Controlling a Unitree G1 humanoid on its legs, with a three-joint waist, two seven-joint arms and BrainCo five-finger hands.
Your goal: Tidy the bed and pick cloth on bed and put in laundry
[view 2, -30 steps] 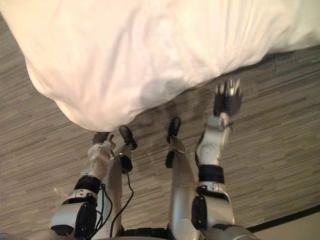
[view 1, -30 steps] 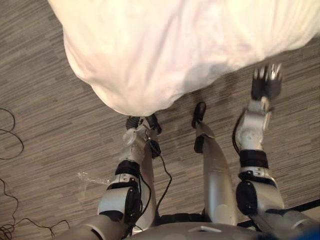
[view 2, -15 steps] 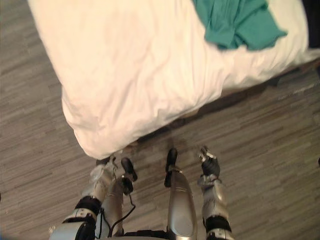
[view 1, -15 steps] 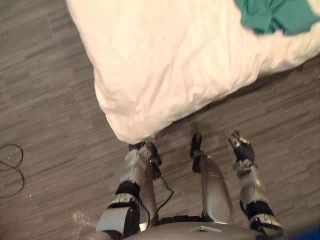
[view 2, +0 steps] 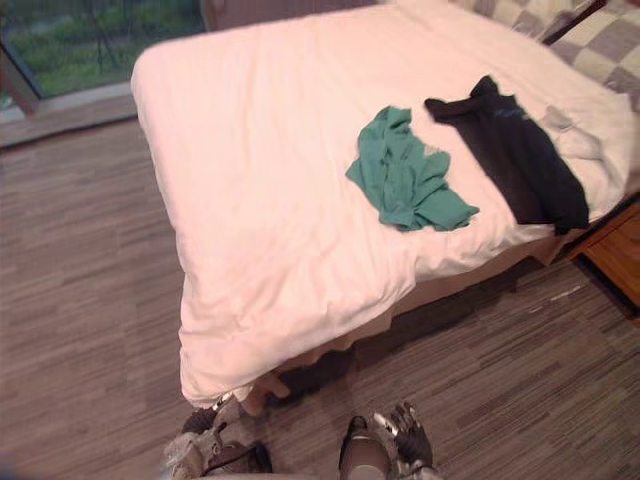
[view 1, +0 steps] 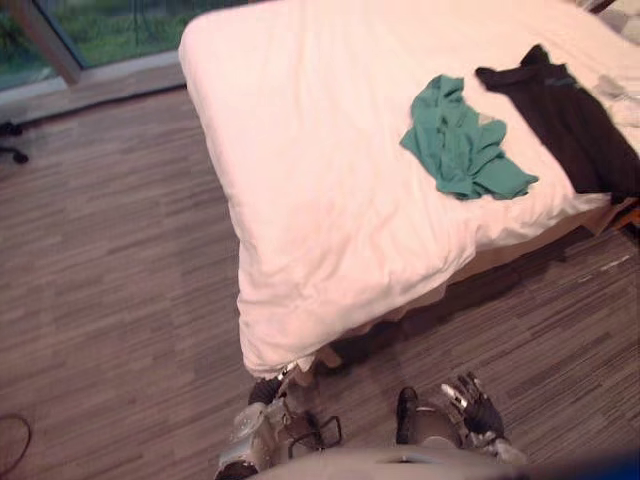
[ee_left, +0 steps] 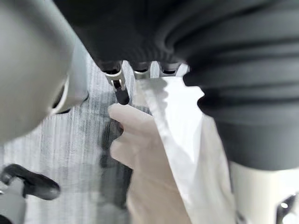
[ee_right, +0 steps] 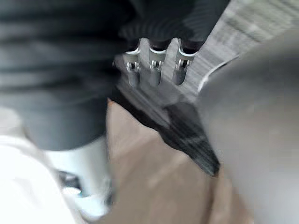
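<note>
A crumpled green cloth (view 2: 410,182) lies on the white duvet (view 2: 270,200) of the bed. A black garment (view 2: 520,155) is spread flat just right of it, with a small pale cloth (view 2: 572,132) past that. My left hand (view 2: 203,421) hangs low at the duvet's near corner, fingers relaxed; the corner's white fabric (ee_left: 187,140) shows just beyond them. My right hand (view 1: 478,402) is down by the floor short of the bed, open with its fingers (ee_right: 154,70) straight and holding nothing. Both hands are far from the cloths.
Wood-look flooring (view 2: 90,300) runs along the bed's left and near sides. A wooden bedside cabinet (view 2: 620,255) stands at the right edge. Checkered pillows (view 2: 600,35) lie at the head of the bed. A window (view 2: 90,45) is at the far left.
The camera has tilted up from the floor, bringing the bed top and its cloths into view. My right hand has moved at about the same height and its fingers have straightened.
</note>
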